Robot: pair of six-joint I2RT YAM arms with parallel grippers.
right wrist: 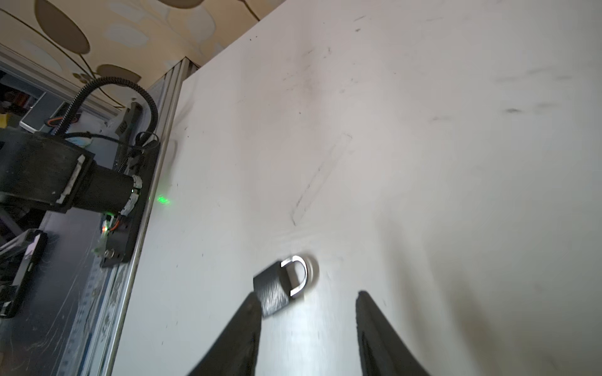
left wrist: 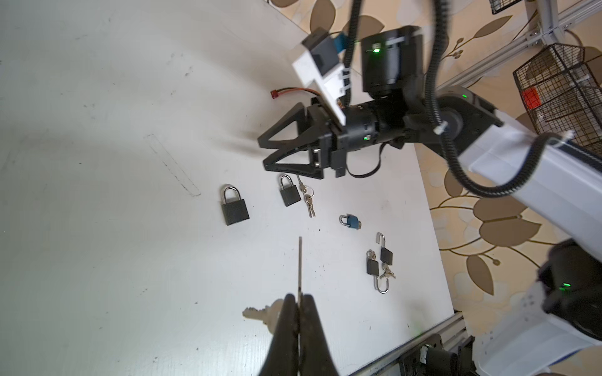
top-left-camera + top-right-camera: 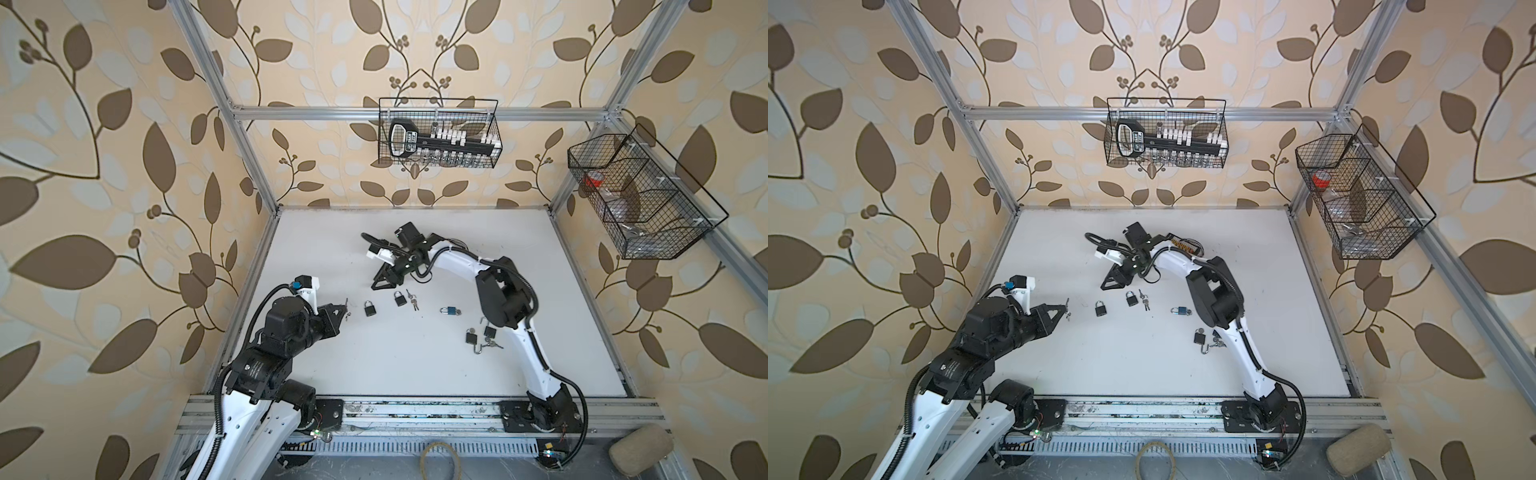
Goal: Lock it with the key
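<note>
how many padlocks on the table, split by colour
black padlocks: 4
blue padlock: 1
total: 5

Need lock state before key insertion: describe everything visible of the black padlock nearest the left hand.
The black padlock has a squarish matte dark body and a silvery metal shackle with both legs seated, so it looks shut. It lies flat on the white table, shackle toward the back wall, near the left hand but clear of it and of the other locks. No key shows in it; only the table touches it.
</note>
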